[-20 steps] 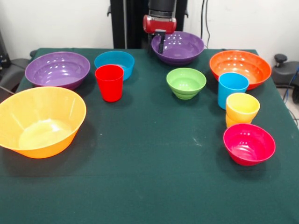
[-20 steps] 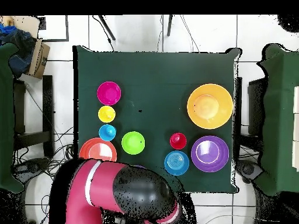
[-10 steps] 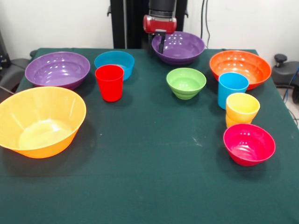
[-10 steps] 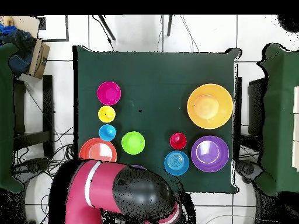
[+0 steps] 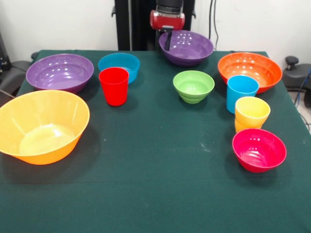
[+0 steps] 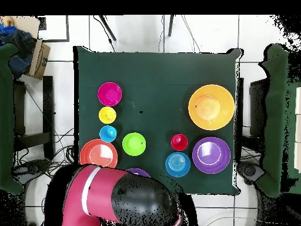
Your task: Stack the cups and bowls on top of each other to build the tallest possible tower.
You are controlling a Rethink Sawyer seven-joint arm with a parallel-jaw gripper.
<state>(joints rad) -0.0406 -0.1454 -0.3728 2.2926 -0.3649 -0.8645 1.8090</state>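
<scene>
Purple bowl (image 5: 186, 47) rim clamped in claw (image 5: 167, 42), lifted off green table (image 5: 155, 184).

A robotics lab is showing here: a table draped in dark green cloth (image 6: 159, 76) is standing on a white tiled floor (image 6: 64, 70), black cables (image 6: 109, 29) are trailing over the tiles, and a brown cardboard box (image 6: 40, 57) is sitting beside another green-covered table.

— What surrounds the table (image 5: 155, 194)?
— A white wall (image 5: 58, 24) behind, a white tiled floor (image 6: 135, 32) below.
— Anything else?
— A cardboard box (image 6: 39, 59) beside the dark green cloth.
</scene>
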